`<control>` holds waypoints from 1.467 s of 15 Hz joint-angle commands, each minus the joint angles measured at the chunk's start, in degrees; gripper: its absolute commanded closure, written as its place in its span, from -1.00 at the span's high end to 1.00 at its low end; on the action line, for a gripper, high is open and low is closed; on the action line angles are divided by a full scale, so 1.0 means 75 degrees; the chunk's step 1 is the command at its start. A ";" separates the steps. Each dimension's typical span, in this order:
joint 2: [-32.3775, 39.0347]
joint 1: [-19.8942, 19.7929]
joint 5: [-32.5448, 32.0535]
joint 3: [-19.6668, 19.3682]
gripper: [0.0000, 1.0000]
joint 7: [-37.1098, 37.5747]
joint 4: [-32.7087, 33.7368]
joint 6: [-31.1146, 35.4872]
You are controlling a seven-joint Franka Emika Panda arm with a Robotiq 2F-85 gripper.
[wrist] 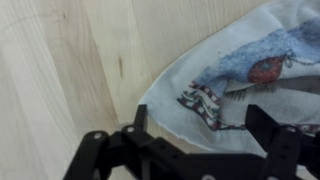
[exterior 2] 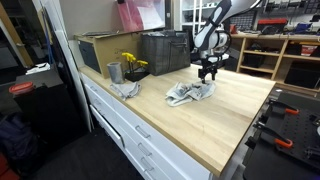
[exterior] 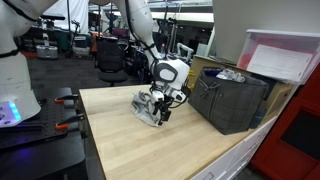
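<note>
A crumpled white cloth with blue and red print [wrist: 240, 75] lies on the light wooden table [wrist: 70, 70]. My gripper [wrist: 200, 125] hangs open right above the cloth's edge, its two black fingers [wrist: 262, 125] standing wide apart with only cloth between them and nothing gripped. In both exterior views the gripper [exterior: 160, 103] [exterior 2: 208, 70] is low over the cloth [exterior: 148, 108] [exterior 2: 190, 93], at its end nearer the bins.
A dark bin [exterior: 232, 98] [exterior 2: 165, 52] and a cardboard box [exterior 2: 100, 50] stand along the table's edge. A grey cup [exterior 2: 114, 72], a yellow thing [exterior 2: 133, 65] and a second small cloth [exterior 2: 127, 89] sit near them.
</note>
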 commanded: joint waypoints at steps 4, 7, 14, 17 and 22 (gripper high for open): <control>0.0592 -0.0019 -0.0458 -0.0064 0.32 -0.0185 0.0347 0.0355; 0.0467 -0.0088 -0.0494 -0.0048 -0.13 -0.0195 0.0288 0.0267; -0.0284 -0.0096 -0.0517 -0.0133 -1.00 -0.0232 0.0038 -0.0123; -0.0883 -0.0011 -0.0571 -0.0319 -0.98 0.0020 -0.0194 -0.0168; -0.1891 0.0239 -0.1085 -0.1034 -0.98 0.0846 -0.0525 -0.0177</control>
